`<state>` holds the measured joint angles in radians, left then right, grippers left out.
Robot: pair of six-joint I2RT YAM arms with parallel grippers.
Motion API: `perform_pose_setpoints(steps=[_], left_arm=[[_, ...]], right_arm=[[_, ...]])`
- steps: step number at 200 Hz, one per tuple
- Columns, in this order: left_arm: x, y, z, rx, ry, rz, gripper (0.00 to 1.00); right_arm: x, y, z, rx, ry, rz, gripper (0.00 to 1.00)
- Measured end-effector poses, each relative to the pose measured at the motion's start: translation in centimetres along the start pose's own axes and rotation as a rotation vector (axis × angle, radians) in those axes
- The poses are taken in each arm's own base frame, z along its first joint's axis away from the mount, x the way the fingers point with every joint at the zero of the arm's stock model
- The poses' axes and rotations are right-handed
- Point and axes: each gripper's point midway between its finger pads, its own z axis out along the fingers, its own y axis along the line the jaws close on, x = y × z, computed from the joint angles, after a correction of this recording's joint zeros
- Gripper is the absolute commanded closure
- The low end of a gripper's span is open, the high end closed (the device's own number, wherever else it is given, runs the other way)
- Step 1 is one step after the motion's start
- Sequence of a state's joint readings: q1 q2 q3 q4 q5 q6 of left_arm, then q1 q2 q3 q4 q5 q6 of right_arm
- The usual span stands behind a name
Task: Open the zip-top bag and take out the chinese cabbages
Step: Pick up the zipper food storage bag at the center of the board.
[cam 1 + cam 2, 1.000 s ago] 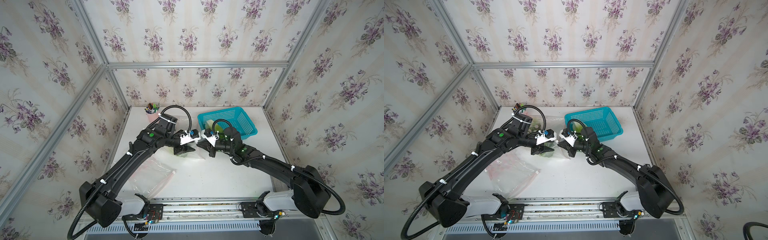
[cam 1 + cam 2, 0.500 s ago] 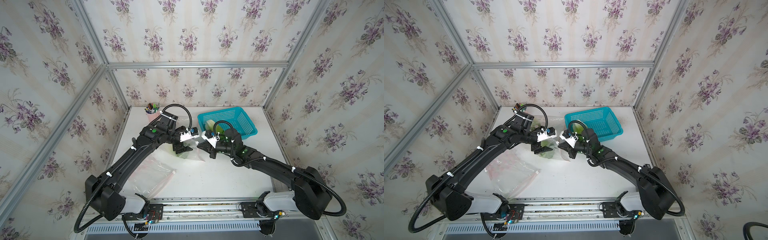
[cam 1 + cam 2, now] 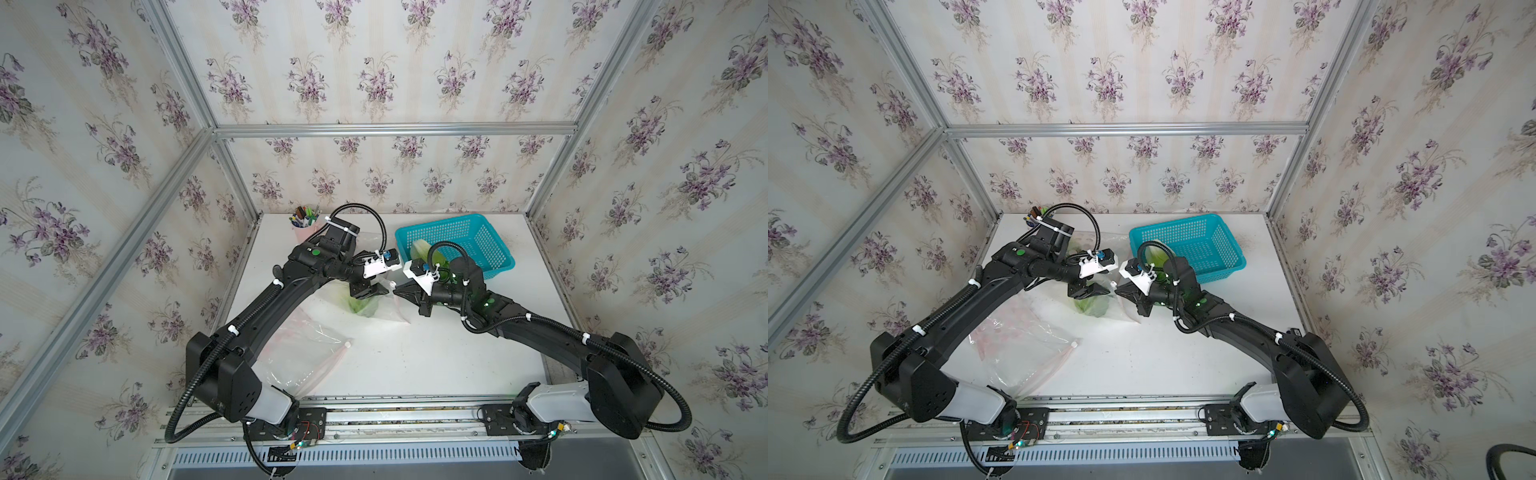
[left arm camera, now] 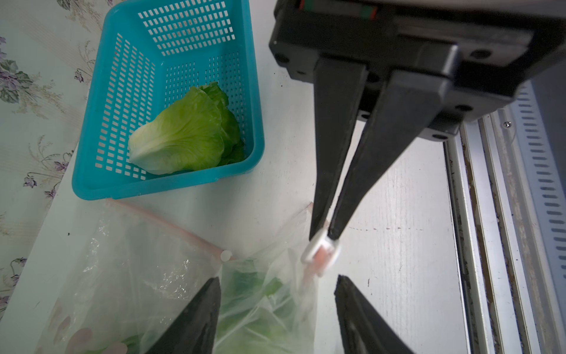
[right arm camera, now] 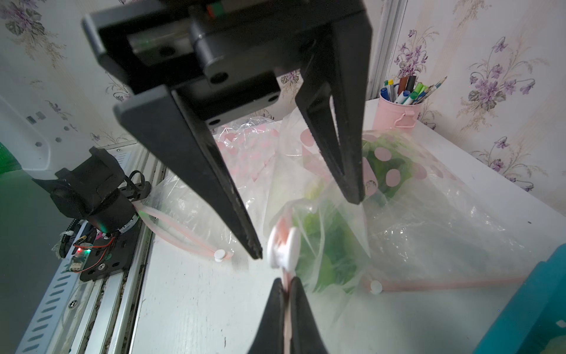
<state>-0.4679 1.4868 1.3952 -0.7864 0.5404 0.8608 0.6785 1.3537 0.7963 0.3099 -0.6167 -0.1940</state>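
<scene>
Two black arms meet nose to nose over a zip-top bag (image 3: 1120, 312) on the white table (image 3: 1142, 357).
The left gripper (image 3: 1090, 291) and right gripper (image 3: 1124, 293) stand tip to tip. Green chinese cabbages (image 3: 1094, 306) show through the plastic just under the left fingers. A blue basket (image 3: 1208, 249) sits behind the right fingers, and a second clear bag (image 3: 1021, 345) lies in front of the left ones.

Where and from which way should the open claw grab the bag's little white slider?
Pinch the white slider across its two broad sides, one finger each side of the pink zip strip. Come from the left gripper's side, facing the right gripper, which is shut on the strip right next to it. The slider sticks out clear of the bag, so both sides look reachable.
</scene>
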Motion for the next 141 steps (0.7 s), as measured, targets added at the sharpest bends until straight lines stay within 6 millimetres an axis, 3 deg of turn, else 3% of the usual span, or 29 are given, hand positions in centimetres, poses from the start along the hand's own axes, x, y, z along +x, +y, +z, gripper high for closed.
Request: perform_pose_setpoints(steps=[20,59,77,101,137,141], left_arm=[[0.01,-0.19,0.13,0.015,-0.005,-0.005,0.44],[-0.04,-0.29,0.1,0.031,-0.017,-0.011,0.72],[0.02,-0.24,0.23,0.035,-0.016,-0.011,0.8],[0.06,-0.19,0.41,0.042,-0.013,-0.015,1.0],[0.12,-0.11,0.61,0.049,-0.01,-0.028,1.0],[0.12,-0.12,0.61,0.049,-0.009,-0.029,1.0]], right_arm=[[-0.01,0.0,-0.01,0.0,0.0,0.002,1.0],[0.0,-0.01,-0.01,0.001,0.0,0.0,1.0],[0.0,-0.06,-0.01,0.004,0.001,0.0,1.0],[0.0,-0.07,-0.01,0.005,0.0,-0.001,1.0],[-0.04,-0.12,-0.01,0.007,-0.001,-0.002,1.0],[-0.03,-0.12,0.0,0.007,-0.001,-0.001,0.94]])
